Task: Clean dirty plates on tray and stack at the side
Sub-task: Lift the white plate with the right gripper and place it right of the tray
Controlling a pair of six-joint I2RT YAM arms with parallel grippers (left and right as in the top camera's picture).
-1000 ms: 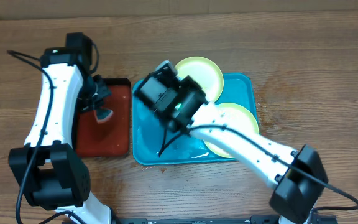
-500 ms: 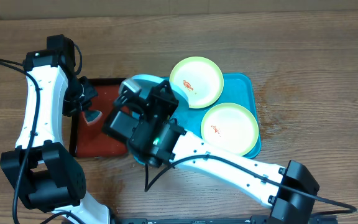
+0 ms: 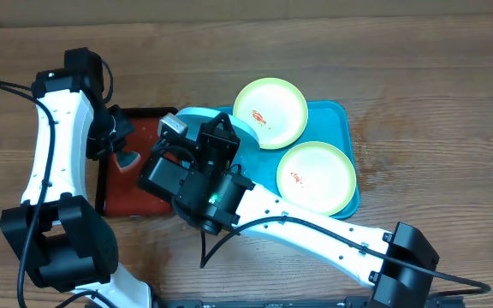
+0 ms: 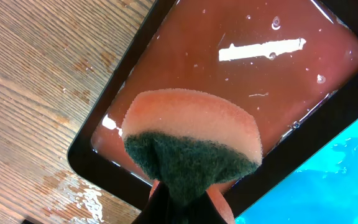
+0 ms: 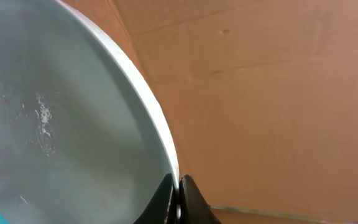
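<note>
Left hand [image 4: 178, 202] clenched on orange-and-green scouring sponge [image 4: 191, 152] above dark red black-rimmed tray [image 3: 144, 201]; right hand [image 5: 178, 186] grasping light blue round plastic plate [image 3: 197, 117] tilted at cyan rectangular plastic tray [image 3: 336, 115]'s 9 o'clock edge; both yellow-green-rimmed plates [image 3: 270, 111] red-smeared, none stacked.

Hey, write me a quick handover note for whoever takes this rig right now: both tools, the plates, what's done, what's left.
Left tool: shut on the sponge, above the dark red tray.
Right tool: shut on the rim of the light blue plate, lifted and tilted at the blue tray's left edge.
Two green-rimmed plates lie on the blue tray, both red-smeared.
Done: nothing stacked.
Left: scrub all three, stack them aside.
</note>
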